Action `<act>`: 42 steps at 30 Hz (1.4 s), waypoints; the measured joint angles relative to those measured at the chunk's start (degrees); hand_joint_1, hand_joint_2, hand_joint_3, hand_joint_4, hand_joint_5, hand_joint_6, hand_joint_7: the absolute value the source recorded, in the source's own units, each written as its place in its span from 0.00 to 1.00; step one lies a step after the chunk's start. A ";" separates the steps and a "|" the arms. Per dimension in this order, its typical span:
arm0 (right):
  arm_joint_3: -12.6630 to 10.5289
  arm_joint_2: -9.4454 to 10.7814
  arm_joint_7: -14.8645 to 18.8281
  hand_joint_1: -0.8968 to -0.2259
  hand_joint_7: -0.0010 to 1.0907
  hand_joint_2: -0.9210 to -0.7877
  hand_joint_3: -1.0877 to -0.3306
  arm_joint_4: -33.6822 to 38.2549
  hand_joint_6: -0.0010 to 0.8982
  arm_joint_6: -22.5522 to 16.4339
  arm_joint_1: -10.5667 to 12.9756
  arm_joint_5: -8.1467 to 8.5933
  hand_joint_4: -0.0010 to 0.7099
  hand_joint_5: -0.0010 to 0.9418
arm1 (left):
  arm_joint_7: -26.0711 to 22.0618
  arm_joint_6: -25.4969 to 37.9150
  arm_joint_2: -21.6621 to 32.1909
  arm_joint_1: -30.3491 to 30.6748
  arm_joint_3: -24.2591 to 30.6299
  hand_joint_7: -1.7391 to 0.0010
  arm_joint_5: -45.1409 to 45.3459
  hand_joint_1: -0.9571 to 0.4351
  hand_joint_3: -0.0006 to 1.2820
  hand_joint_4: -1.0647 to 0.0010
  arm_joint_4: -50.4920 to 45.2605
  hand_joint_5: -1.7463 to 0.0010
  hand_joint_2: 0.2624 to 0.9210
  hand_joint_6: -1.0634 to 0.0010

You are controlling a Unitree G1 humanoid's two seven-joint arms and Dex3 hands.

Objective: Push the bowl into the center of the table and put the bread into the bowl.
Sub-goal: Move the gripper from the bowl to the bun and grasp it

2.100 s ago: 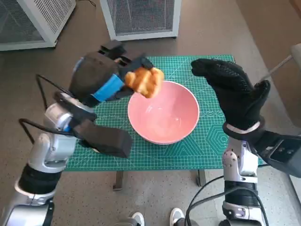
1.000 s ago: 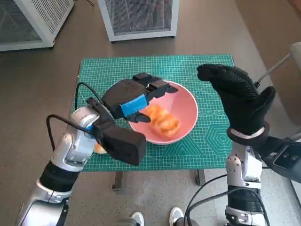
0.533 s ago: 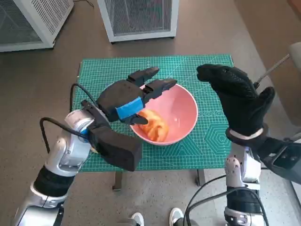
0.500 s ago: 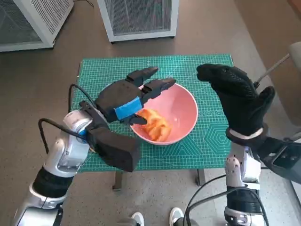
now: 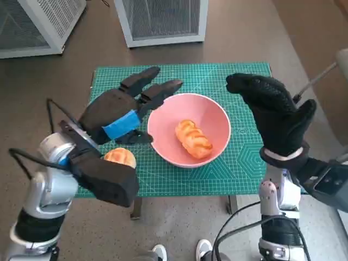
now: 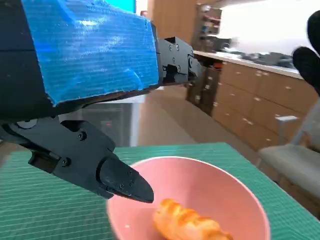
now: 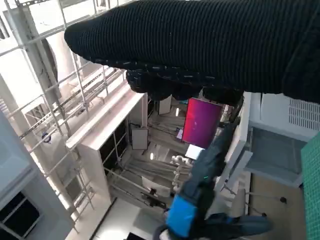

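Bowl (image 5: 189, 129) sits mid-table (image 5: 239, 168); bread (image 5: 193, 139) lies inside it. A second bread piece (image 5: 120, 157) lies near the left edge. Left hand (image 5: 122, 111): fingers spread, empty, beside the bowl. Right hand (image 5: 274, 114): raised, empty, fingers apart.
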 measured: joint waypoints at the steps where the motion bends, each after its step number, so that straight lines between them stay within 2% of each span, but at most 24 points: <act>1: 0.27 0.17 0.01 0.76 0.72 0.00 0.79 -0.25 0.17 0.08 0.02 0.01 0.78 0.02 | -1.02 1.14 0.65 1.27 1.21 0.92 -0.49 0.50 0.00 0.92 -1.92 0.99 0.78 0.83; 6: 0.09 -0.33 -0.01 0.76 0.75 0.00 0.78 -0.92 0.15 0.40 0.42 0.15 0.78 0.02 | -4.64 5.54 4.15 6.30 6.50 0.93 -2.36 0.58 0.00 0.91 -8.53 0.99 0.74 0.82; 12: 0.40 -0.28 -0.17 0.77 0.77 0.01 0.77 -1.38 0.14 0.99 0.44 0.09 0.78 0.02 | -7.04 9.27 6.49 10.96 10.88 0.94 -4.91 0.72 0.00 0.91 -12.17 1.00 0.71 0.82; 18: 0.63 -0.06 -0.19 0.77 0.78 0.02 0.77 -1.68 0.13 1.16 0.44 0.07 0.78 0.02 | -10.14 12.19 8.67 16.23 14.08 0.96 -8.77 0.77 0.00 0.92 -13.73 1.00 0.72 0.82; 23: 0.62 -0.04 -0.34 0.78 0.78 0.04 0.76 -1.81 0.13 1.16 0.47 0.05 0.78 0.02 | -10.70 12.54 9.96 20.11 15.92 0.97 -10.11 0.77 0.00 0.93 -14.20 1.00 0.72 0.82; 32: 0.61 -0.02 -0.48 0.77 0.80 0.06 0.75 -2.02 0.12 1.44 0.68 0.07 0.77 0.03 | -9.38 10.72 10.68 25.02 16.90 0.98 -10.73 0.70 0.00 0.92 -14.15 1.00 0.70 0.81; 42: 0.57 -0.03 -0.53 0.77 0.81 0.07 0.75 -2.08 0.11 2.03 0.69 0.12 0.77 0.03 | -7.37 9.98 10.67 27.34 16.05 0.99 -10.04 0.67 0.00 0.88 -13.76 0.99 0.70 0.78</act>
